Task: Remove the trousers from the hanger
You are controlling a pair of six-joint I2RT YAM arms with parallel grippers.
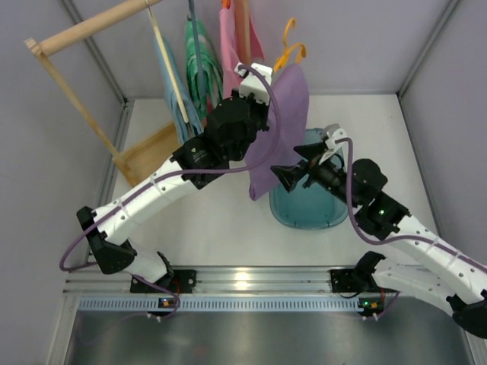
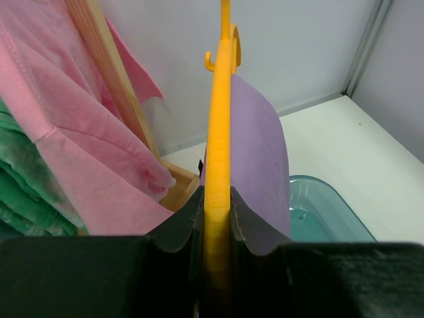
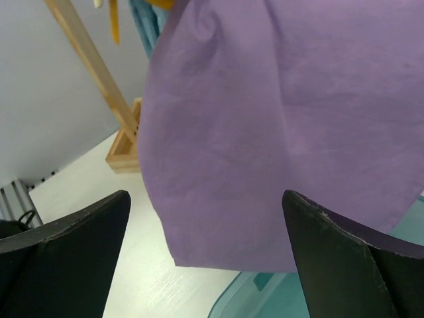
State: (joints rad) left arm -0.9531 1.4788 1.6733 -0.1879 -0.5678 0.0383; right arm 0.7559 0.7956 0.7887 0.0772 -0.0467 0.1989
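The lilac trousers (image 1: 279, 125) hang draped over the orange-yellow hanger (image 1: 294, 50), whose hook shows above the cloth. My left gripper (image 2: 217, 215) is shut on the hanger (image 2: 217, 126), edge-on between its fingers, with the trousers (image 2: 260, 152) falling to the hanger's right. It sits high by the rack (image 1: 253, 85). My right gripper (image 1: 281, 176) stands open just beside the trousers' lower edge. In the right wrist view the trousers (image 3: 278, 112) hang in front of its wide-spread fingers (image 3: 79, 232), and nothing is held between them.
A teal plastic bin (image 1: 304, 223) stands on the table below the trousers, its rim (image 2: 318, 185) near. A wooden rack (image 1: 91, 26) at back left carries pink (image 2: 73, 126), green (image 1: 199, 65) and light blue (image 1: 169, 84) garments. Its base (image 3: 124, 152) rests on the table.
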